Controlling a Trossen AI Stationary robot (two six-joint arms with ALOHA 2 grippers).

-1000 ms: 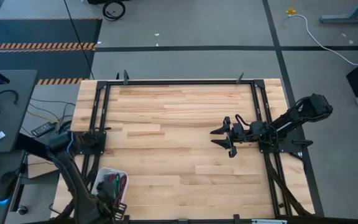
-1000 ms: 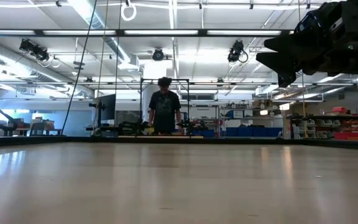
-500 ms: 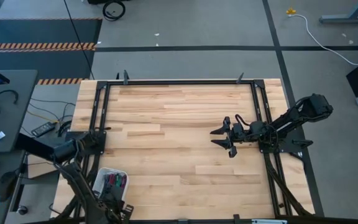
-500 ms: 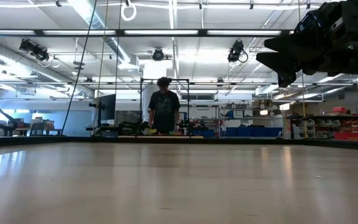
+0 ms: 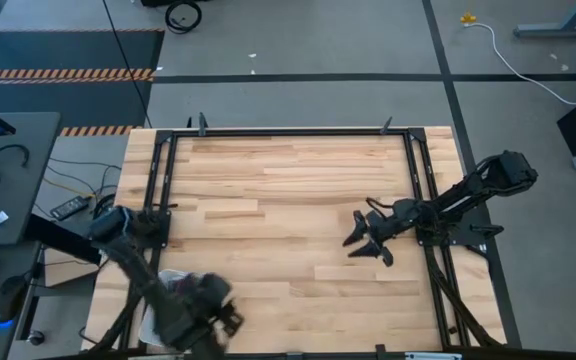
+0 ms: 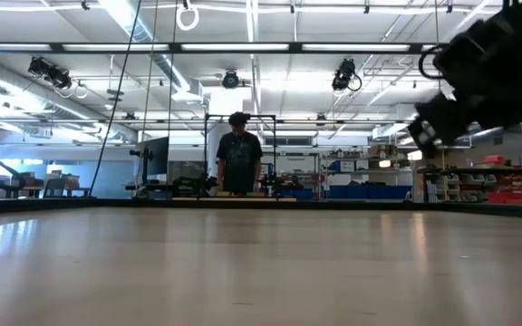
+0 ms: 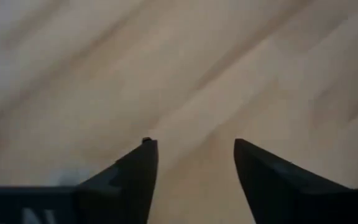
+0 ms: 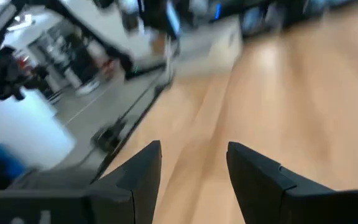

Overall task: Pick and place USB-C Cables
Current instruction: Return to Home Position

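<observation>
The light wooden plank table (image 5: pixel 288 200) is seen whole from straight above, and level across its top toward the room beyond; the right gripper (image 5: pixel 369 243) is shared by both views. Wrist views are held close over its boards.

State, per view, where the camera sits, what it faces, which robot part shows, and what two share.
High: overhead, straight down on the light wooden table; dark left arm, right arm.
Low: table height, facing the room; right arm.
Left wrist: on that arm, facing wood; open left hand.
Right wrist: facing across the table; open right hand.
Shared: the table.
</observation>
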